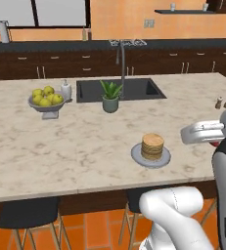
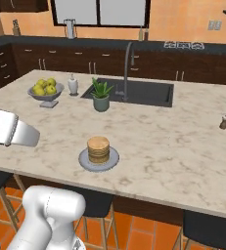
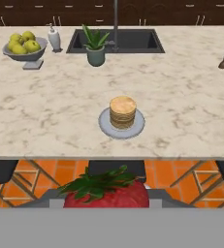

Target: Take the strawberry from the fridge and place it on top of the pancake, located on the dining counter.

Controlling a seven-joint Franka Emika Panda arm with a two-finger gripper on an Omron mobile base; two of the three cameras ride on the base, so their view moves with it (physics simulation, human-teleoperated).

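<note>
The strawberry (image 3: 107,193) sits pinched between the two fingers of the gripper (image 3: 106,202), near the camera, its green leafy crown turned up and toward the far side; its long axis appears to run roughly along the gripper's line of sight, though the tip is hidden. It is held clear of the dining counter (image 3: 45,121), short of its near edge and over the orange floor, presumably for carrying across to the pancake (image 3: 122,112). That stack stands upright on its grey plate (image 3: 106,128), straight ahead, well apart from the berry. Farther off stand a fruit bowl (image 3: 25,53), a potted plant (image 3: 96,47) and the sink (image 3: 133,42).
</note>
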